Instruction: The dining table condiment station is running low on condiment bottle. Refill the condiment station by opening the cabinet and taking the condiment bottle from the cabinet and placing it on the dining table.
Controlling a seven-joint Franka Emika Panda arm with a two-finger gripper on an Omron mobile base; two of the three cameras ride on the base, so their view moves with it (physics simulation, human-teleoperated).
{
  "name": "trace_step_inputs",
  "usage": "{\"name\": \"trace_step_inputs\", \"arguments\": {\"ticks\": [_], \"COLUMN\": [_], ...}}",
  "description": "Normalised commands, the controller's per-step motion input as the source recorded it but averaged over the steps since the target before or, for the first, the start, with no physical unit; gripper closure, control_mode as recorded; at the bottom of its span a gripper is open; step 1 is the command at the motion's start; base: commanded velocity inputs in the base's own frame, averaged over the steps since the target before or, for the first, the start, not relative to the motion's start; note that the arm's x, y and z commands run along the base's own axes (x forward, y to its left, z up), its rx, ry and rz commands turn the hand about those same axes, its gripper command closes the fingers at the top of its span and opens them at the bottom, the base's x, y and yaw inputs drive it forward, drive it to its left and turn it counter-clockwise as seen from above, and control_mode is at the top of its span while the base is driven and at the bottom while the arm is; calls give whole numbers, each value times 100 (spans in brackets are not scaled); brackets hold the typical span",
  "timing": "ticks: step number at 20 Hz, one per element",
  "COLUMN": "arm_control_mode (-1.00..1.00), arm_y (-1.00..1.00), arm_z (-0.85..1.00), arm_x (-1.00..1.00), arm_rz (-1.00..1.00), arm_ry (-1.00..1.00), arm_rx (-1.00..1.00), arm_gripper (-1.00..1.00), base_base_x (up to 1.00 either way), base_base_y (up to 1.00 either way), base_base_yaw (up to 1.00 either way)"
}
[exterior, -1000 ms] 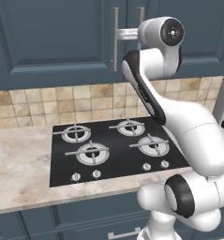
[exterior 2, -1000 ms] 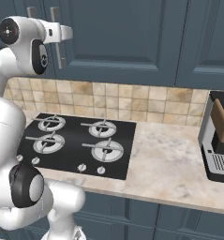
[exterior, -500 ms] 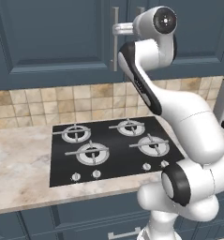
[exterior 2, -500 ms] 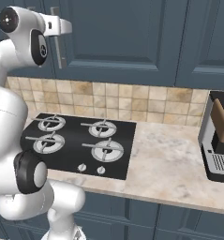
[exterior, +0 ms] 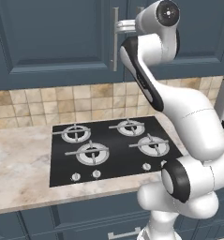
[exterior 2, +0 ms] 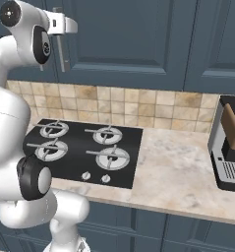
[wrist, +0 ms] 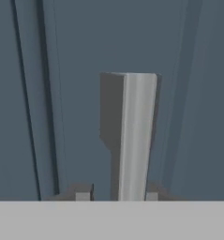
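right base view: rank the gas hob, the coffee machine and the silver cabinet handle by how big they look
1. gas hob, widest by far.
2. coffee machine, cut off at the frame edge, so its full size is unsure.
3. cabinet handle, a thin bar partly hidden by the arm.

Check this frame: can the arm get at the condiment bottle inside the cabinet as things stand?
Probably not yet. The cabinet doors look closed, so nothing inside is reachable. The gripper has its jaws either side of the silver handle, so opening seems next.
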Motion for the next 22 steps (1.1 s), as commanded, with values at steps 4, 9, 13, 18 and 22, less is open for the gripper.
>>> {"name": "trace_step_inputs", "arguments": {"ticks": [4,9,13,18,22], "arm_control_mode": [-100,-100,-100,-100,-100], "arm_y": [0,0,0,0,-12], "arm_z": [0,0,-3,-20,-36], "arm_x": [8,0,0,-7,-65], "arm_rz": [0,0,0,2,1], "arm_ry": [0,-2,-11,-4,-2], "arm_rx": [0,0,0,0,0], "arm_gripper": [100,100,100,100,100], "base_base_x": [0,0,0,0,0], "base_base_y": [0,0,0,0,0], "base_base_yaw": [0,0,0,0,0]}}
